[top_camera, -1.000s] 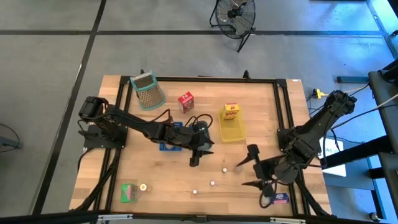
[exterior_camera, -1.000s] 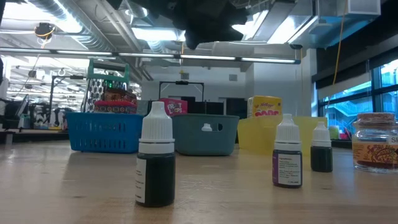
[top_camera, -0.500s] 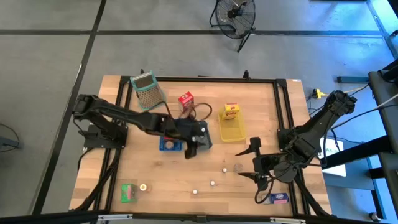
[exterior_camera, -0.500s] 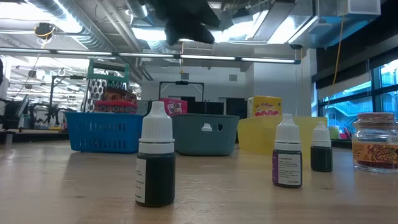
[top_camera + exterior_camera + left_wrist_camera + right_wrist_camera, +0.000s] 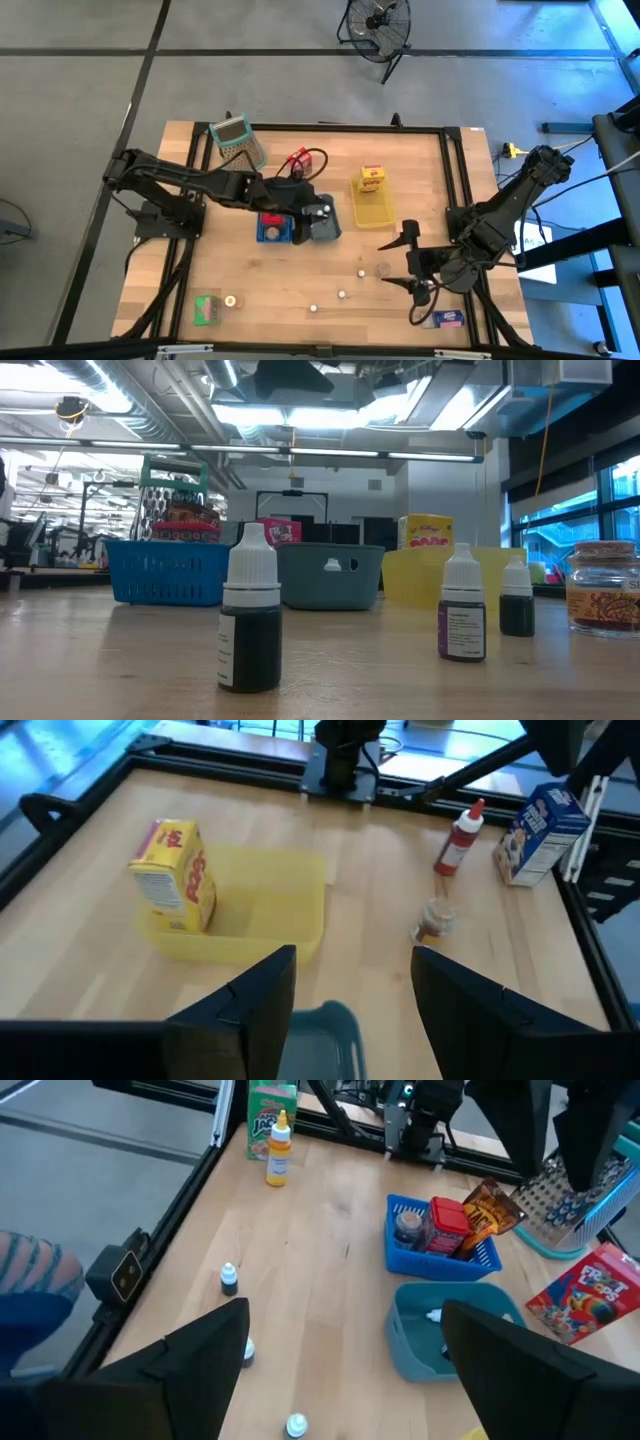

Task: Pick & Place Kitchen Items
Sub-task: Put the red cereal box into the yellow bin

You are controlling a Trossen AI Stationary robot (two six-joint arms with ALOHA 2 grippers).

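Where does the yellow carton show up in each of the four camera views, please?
High view: the yellow carton stands at the far end of the yellow tray, right of centre.
Low view: right of centre, behind the yellow tray.
Left wrist view: at the left, on the yellow tray.
Right wrist view: not in it.
Shared landmark: the yellow tray.

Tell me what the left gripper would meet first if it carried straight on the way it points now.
Probably the table top. The left gripper is open, hanging over the grey-blue tray, and the wrist view shows bare table straight ahead and, to the left, the yellow tray with a yellow carton at its side. Depth is unclear.
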